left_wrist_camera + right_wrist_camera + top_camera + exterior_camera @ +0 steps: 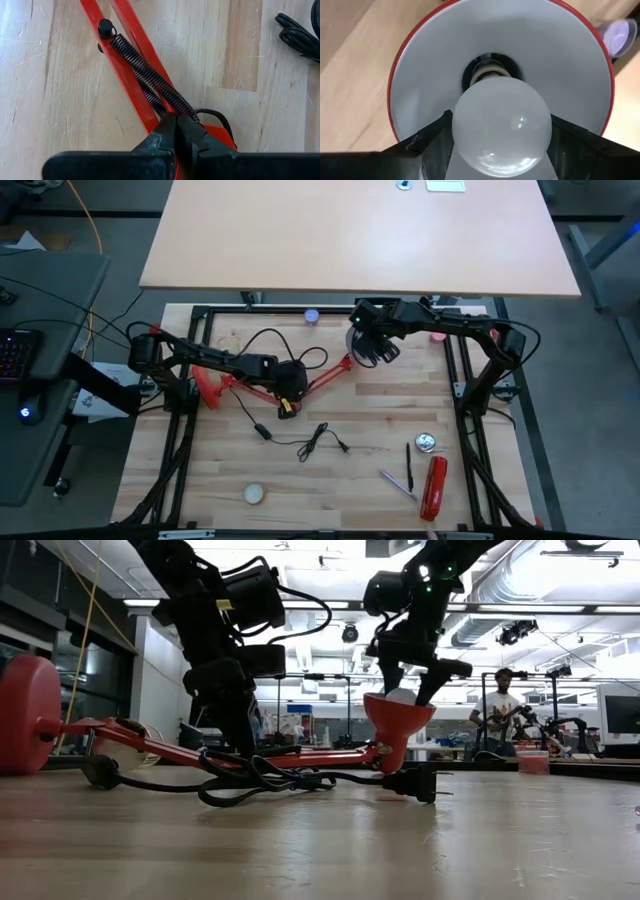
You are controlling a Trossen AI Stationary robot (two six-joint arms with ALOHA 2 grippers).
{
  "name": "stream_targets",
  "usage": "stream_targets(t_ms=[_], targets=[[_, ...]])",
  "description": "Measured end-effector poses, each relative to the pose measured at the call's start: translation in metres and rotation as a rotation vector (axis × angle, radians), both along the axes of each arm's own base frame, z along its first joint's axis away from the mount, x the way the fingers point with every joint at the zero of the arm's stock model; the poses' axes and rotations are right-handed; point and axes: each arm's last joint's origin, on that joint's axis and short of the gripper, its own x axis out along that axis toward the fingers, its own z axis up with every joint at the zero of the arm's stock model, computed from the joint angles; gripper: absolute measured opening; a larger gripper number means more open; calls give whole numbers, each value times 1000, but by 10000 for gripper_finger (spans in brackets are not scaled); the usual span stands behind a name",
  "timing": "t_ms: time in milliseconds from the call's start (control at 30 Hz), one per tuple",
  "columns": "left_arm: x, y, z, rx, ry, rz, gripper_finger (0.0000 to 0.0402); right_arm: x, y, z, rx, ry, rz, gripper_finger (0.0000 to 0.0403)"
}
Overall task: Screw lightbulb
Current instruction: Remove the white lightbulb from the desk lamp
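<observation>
Now right claw grips lightbulb inside shade rim; left claw shut on lamp arm

a pale wooden plank table top sits in a black metal frame on a grey floor. beyond it stands a large light-brown desk. across the room, bright ceiling strip lights shine above cluttered workbenches, where a person stands.
</observation>
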Motion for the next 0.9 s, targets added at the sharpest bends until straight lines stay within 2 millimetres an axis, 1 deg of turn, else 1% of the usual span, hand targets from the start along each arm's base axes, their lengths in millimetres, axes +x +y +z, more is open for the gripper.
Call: stream_targets(t_ms=[133, 367, 733, 800, 900], targets=[[0, 0, 0, -3, -1, 9, 0, 1, 0, 0, -24, 4, 49, 268], [0, 1, 0, -23, -5, 63, 0, 5, -2, 0, -14, -67, -88, 268], [0, 1, 0, -33, -5, 80, 0, 5, -2, 0, -19, -64, -97, 269], [0, 1, 0, -33, -5, 81, 0, 4, -2, 0, -22, -57, -99, 273], [0, 1, 0, -34, -6, 81, 0, 4, -1, -1, -7, -61, -113, 291]])
